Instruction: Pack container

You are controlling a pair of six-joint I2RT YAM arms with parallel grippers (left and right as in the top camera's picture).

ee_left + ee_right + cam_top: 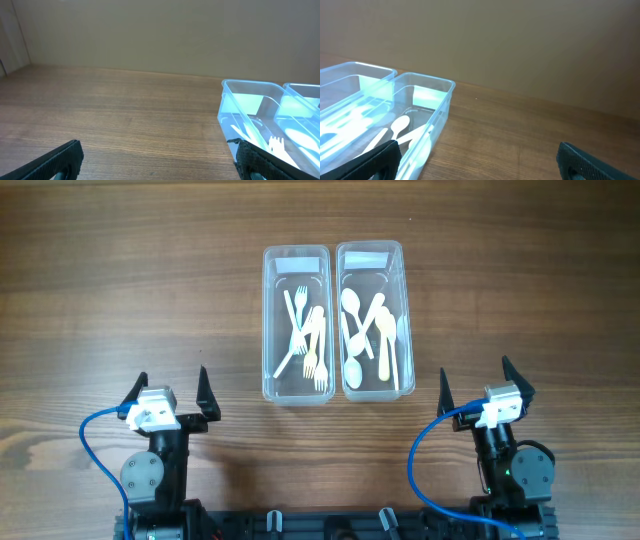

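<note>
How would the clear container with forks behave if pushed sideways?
Probably light: the fork container is thin clear plastic holding few forks, so it should slide on the smooth table. Low and long, it seems unlikely to tip.

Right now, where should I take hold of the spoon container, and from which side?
Take the spoon container by its right long wall, pinching over the rim from above with the right tool. That wall is free and faces that arm; the left one sits beside the fork container, probably too close for a finger.

Left end effector (171, 378) and right end effector (474, 370) each hover empty, jaws spread wide, pointing forward, well apart.
</note>
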